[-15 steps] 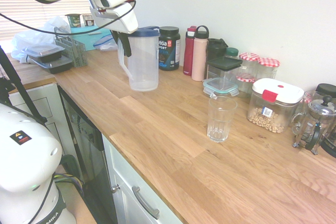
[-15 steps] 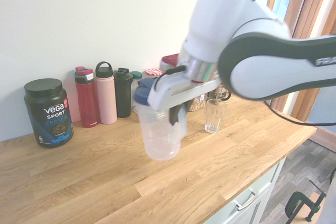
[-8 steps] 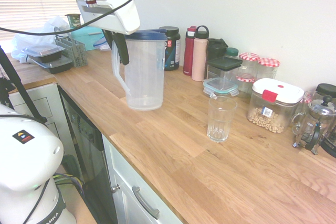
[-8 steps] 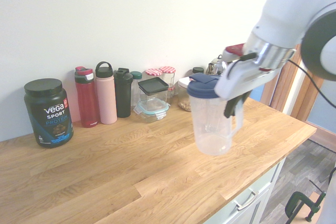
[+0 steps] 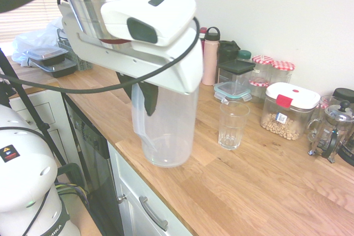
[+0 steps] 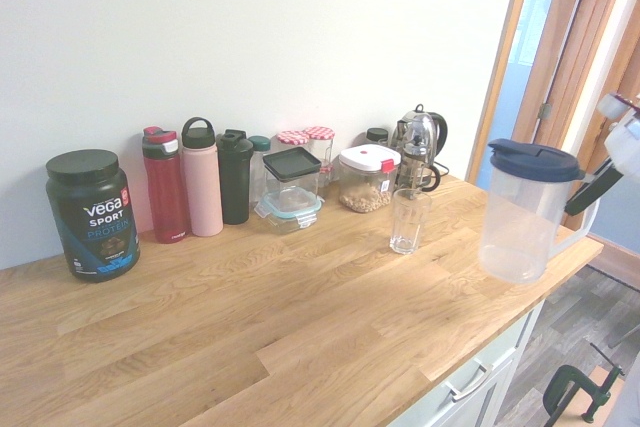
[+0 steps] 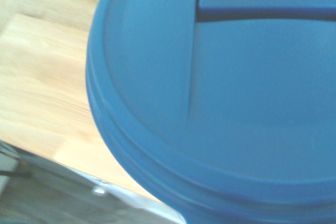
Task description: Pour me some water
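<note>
A clear plastic pitcher (image 5: pixel 166 128) with a blue lid (image 6: pixel 534 159) hangs upright over the wooden counter (image 5: pixel 260 192) near its front edge. My gripper (image 5: pixel 145 95) is shut on the pitcher's handle; its dark fingers (image 6: pixel 592 190) show at the right edge of the second exterior view. I see no water level inside the pitcher. An empty drinking glass (image 5: pixel 232 124) stands on the counter a short way beyond the pitcher (image 6: pixel 522 215), toward the wall. The blue lid (image 7: pixel 220 93) fills the wrist view.
Along the wall stand a protein tub (image 6: pixel 92 214), a red bottle (image 6: pixel 165 184), a pink bottle (image 6: pixel 202 177), a black bottle (image 6: pixel 236 175), a glass container (image 6: pixel 292 185), a chickpea box (image 5: pixel 289 111), a French press (image 5: pixel 332 131) and a kettle (image 6: pixel 418 147).
My arm has carried the pitcher along the counter from near the bottles to the front edge beside the glass. The grip on the handle has stayed shut.
</note>
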`<state>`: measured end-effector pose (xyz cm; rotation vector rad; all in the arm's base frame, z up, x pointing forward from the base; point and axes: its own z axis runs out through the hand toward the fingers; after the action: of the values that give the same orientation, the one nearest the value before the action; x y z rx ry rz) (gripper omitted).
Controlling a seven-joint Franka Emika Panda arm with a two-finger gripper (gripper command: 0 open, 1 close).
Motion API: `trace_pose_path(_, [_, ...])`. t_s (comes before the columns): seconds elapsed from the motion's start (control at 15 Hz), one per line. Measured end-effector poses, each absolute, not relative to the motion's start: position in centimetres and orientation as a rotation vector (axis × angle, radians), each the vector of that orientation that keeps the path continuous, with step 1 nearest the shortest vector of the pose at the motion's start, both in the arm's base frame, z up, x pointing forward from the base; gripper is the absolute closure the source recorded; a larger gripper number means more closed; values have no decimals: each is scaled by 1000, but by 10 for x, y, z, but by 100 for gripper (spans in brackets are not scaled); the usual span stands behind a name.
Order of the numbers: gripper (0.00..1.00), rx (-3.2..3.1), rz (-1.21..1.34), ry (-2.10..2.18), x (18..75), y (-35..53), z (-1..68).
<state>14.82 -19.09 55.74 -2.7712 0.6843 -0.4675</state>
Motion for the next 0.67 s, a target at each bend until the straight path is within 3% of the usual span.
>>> trace_pose_path(0.2, [100,-2873,-479,669,169,-242,569])
trace_pose_path(0.67, [100,-3246,-205,383,310,-247,588])
